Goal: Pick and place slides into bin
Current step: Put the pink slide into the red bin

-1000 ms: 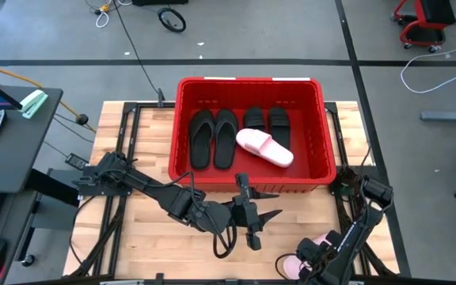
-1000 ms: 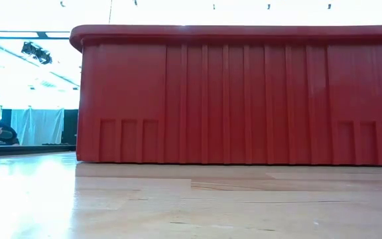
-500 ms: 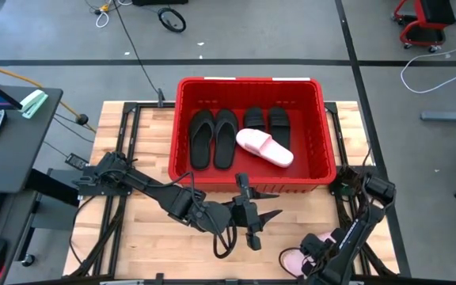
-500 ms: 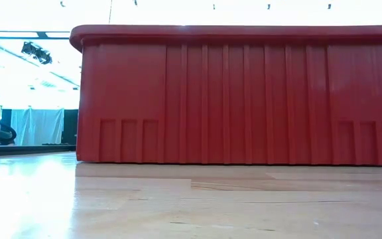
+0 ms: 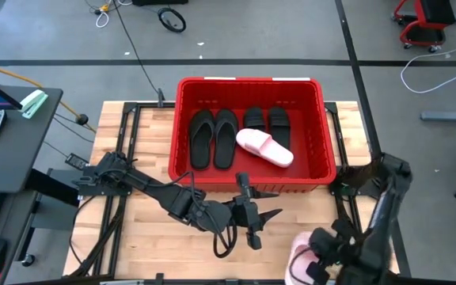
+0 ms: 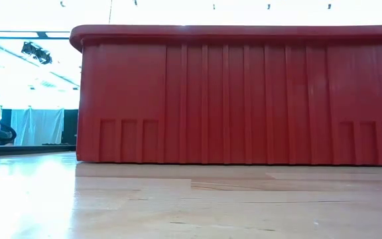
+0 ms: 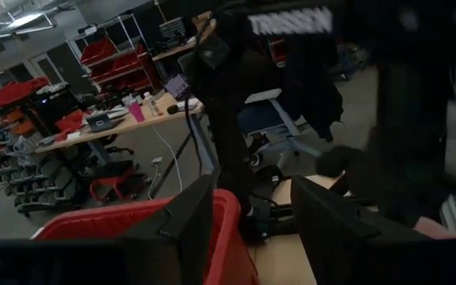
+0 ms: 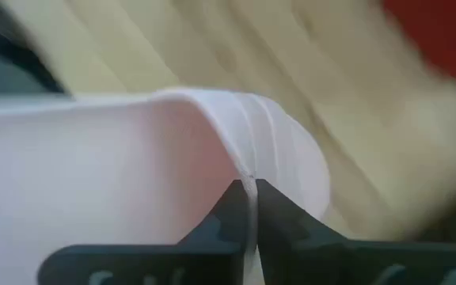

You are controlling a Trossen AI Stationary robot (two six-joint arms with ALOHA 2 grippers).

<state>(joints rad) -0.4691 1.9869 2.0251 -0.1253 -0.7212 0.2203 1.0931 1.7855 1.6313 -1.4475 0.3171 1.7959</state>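
Right wrist view alone shows the right pincer (image 8: 246, 207) clamped on a pink slide (image 8: 133, 174).

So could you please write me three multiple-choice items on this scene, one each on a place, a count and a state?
1. Where is the sixth slide?
A. At the table's near right edge
B. On the floor
C. On the bin's rim

2. How many slides lie in the bin?
A. Three
B. Five
C. Six

3. What is the right tool doing?
A. Hanging open over the bin
B. Shut on a pink slide
C. Resting open on bare wood

Answers:
1 A: the pink slide shows there, outside the bin.
2 B: four black and one pink inside.
3 B: the right tool pinches the slide's edge; the left tool waits open mid-table.
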